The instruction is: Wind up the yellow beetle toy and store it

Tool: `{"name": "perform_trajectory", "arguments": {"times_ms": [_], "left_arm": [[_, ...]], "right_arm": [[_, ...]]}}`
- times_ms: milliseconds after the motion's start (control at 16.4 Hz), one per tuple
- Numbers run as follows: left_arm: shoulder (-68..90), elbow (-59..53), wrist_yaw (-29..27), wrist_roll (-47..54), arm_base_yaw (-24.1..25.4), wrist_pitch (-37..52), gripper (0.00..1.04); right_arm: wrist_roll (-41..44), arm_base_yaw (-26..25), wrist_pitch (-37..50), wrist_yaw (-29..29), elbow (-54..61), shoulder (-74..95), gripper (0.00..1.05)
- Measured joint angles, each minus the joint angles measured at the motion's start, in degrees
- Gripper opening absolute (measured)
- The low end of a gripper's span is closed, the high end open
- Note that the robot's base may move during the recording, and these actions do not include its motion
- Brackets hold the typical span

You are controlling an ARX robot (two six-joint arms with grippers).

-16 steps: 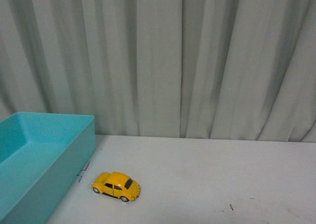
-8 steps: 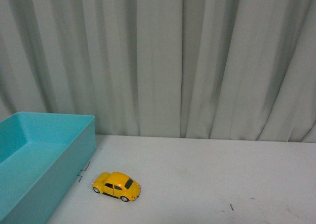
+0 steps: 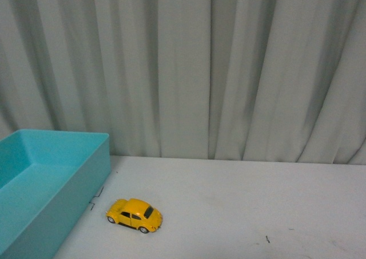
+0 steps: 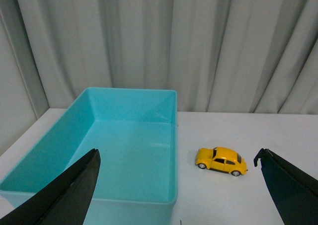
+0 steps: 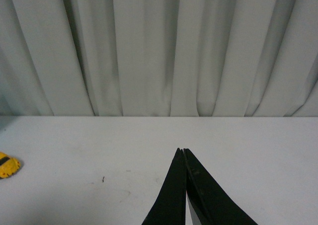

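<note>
Not begun | yellow beetle toy untouched on desk beside teal bin at left edge | left jaws spread, right jaws pressed together | winding, storing remain

There is one yellow beetle toy just beside one turquoise bin, one white table under that bin, one grey curtain behind it, and two grippers, the left gripper and the right gripper.

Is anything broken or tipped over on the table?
No, nothing looks odd. The yellow toy car stands upright on its wheels on the white table, beside the blue box and not touching it.
</note>
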State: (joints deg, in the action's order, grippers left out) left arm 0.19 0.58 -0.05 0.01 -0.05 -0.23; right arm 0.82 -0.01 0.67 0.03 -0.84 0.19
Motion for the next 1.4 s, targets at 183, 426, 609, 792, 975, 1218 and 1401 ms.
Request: {"name": "perform_trajectory", "arguments": {"times_ms": [183, 426, 609, 792, 975, 1218, 1401], "left_arm": [[0.0, 0.0, 0.0, 0.0, 0.0, 0.0, 0.98], [0.0, 0.0, 0.0, 0.0, 0.0, 0.0, 0.98], [0.0, 0.0, 0.0, 0.0, 0.0, 0.0, 0.98], [0.0, 0.0, 0.0, 0.0, 0.0, 0.0, 0.98], [15.2, 9.2, 14.4, -9.8, 5.4, -17.4, 0.98], [34.1, 13.6, 13.6, -13.6, -1.8, -0.3, 0.98], [54.2, 20.9, 11.3, -11.3, -7.9, 13.8, 0.98]], "right_arm": [[0.0, 0.0, -0.9, 0.0, 0.2, 0.0, 0.02], [0.0, 0.0, -0.9, 0.0, 0.2, 0.0, 0.68], [0.0, 0.0, -0.9, 0.0, 0.2, 0.0, 1.00], [0.0, 0.0, -0.9, 0.0, 0.2, 0.0, 0.98], [0.0, 0.0, -0.8, -0.2, 0.2, 0.0, 0.98], [0.0, 0.0, -0.9, 0.0, 0.2, 0.0, 0.98], [0.0, 0.0, -0.9, 0.0, 0.2, 0.0, 0.98]]}}
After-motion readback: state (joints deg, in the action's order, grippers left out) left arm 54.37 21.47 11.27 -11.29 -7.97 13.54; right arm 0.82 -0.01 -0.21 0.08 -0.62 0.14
